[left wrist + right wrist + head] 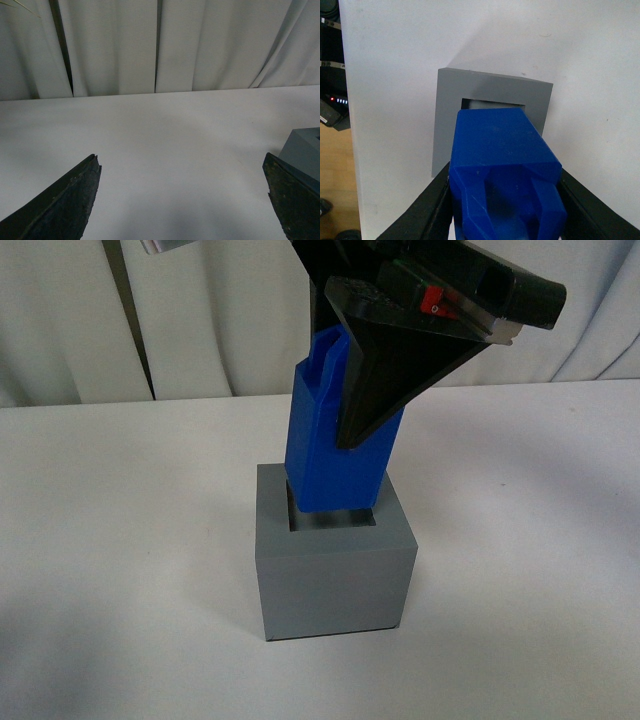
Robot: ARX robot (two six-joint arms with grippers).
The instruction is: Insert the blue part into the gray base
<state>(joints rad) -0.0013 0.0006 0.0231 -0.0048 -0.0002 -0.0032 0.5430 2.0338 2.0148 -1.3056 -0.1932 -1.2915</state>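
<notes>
The gray base (330, 575) is a cube standing on the white table, its square recess facing up. My right gripper (345, 435) is shut on the blue part (330, 455), which leans slightly and has its lower end at the mouth of the recess. From the right wrist, the blue part (502, 165) fills the space between the black fingers (422, 212) and covers most of the recess of the gray base (447, 120). My left gripper (182, 165) is open over bare table, and a corner of the gray base (302, 150) shows beside one of its fingers.
White curtains (220, 310) hang behind the table's far edge. The table's side edge, with floor and dark equipment (330, 100) beyond it, shows in the right wrist view.
</notes>
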